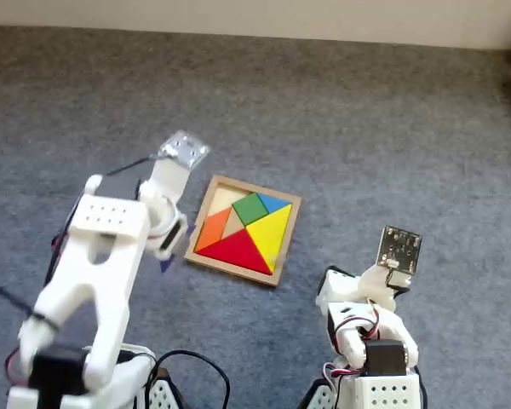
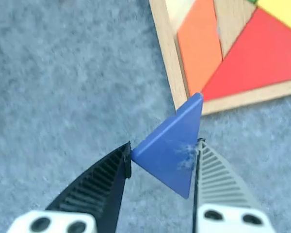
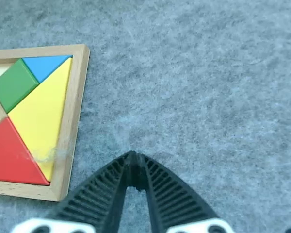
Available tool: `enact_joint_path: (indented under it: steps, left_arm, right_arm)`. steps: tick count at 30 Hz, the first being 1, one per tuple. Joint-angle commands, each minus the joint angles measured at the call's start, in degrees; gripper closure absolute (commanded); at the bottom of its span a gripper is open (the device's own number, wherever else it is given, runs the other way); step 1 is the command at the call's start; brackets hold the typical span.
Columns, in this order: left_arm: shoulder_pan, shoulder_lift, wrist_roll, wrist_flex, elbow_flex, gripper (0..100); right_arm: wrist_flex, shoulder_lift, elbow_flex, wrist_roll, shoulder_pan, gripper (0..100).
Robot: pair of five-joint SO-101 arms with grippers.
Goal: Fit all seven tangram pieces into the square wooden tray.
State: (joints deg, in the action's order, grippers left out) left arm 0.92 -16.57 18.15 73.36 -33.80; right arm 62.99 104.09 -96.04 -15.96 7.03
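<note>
- We count six pieces already lying flat in the tray [image 1: 285,241]: the orange piece [image 2: 199,43], the red triangle [image 2: 262,53], the yellow triangle [image 3: 43,121], the green square [image 3: 14,85], the light blue triangle [image 3: 46,65] and a pale piece [image 1: 226,198]; a bare triangular gap [image 1: 232,223] shows in the far left corner
- The seventh, the dark blue triangle [image 2: 169,155], is outside the tray, just beside its near corner, with one tip over the rim; the left gripper [image 2: 163,145] has it pinched edge to edge, jaws spread only as wide as the piece; we cannot tell whether it is lifted off the carpet [image 1: 366,128]
- We judge that one placement is left: the triangle into the gap
- The right gripper [image 3: 134,160] hangs over carpet beside the tray, jaws pressed together on nothing
- The pieces look smooth, painted and sharp-cornered; the tray is pale wood with a raised rim; the carpet is grey and nubby; the jaw faces are ribbed
</note>
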Motion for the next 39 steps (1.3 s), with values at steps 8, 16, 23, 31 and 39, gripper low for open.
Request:
enact_joint_path:
  steps: [8,16,23,31,39]
  left_arm:
    - [8.84,21.14,0.62,0.70,25.71,83]
    - [8.92,38.64,4.13,6.24,46.20,82]
    - [9.71,48.84,4.13,10.29,59.30,82]
    - [9.54,52.26,2.29,15.74,65.80,69]
    - [8.57,52.09,1.14,15.82,65.80,70]
  right_arm:
    - [0.57,0.75,-7.87,0.62,-0.57,99.4]
    - [0.57,0.75,-7.87,0.62,-0.48,99.4]
    - [0.57,0.84,-7.87,0.62,-0.40,99.4]
    - [0.57,0.84,-7.87,0.62,-0.40,99.4]
    - [0.57,0.84,-7.87,0.62,-0.40,99.4]
